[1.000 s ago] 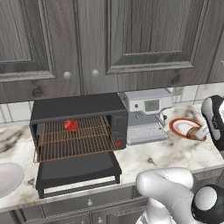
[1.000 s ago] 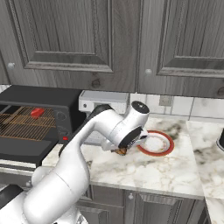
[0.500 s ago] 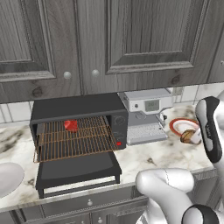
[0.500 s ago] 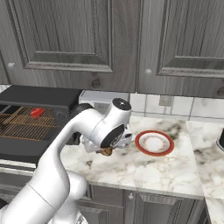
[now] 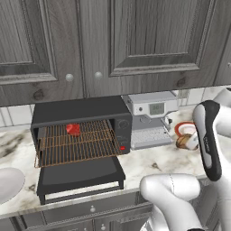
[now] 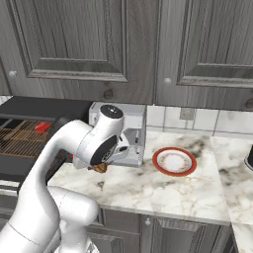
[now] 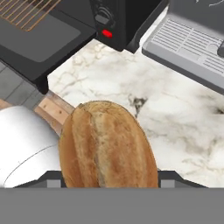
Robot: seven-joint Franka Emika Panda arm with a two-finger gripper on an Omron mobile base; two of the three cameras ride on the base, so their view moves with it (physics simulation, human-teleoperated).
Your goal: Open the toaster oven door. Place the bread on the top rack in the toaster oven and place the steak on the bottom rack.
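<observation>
step: carrying bread (image 7: pixel 107 146) to toaster oven (image 5: pixel 81 131) | my gripper (image 7: pixel 107 183): pinching the loaf | door (image 5: pixel 79 176) down, steak (image 5: pixel 72 130) in | next: reach the top rack (image 5: pixel 76 135)

Both base views overlook the toaster oven (image 5: pixel 81 131); hand view close.

Even, soft rendered lighting throughout, sharp focus, faint shadows, no glare.
</observation>
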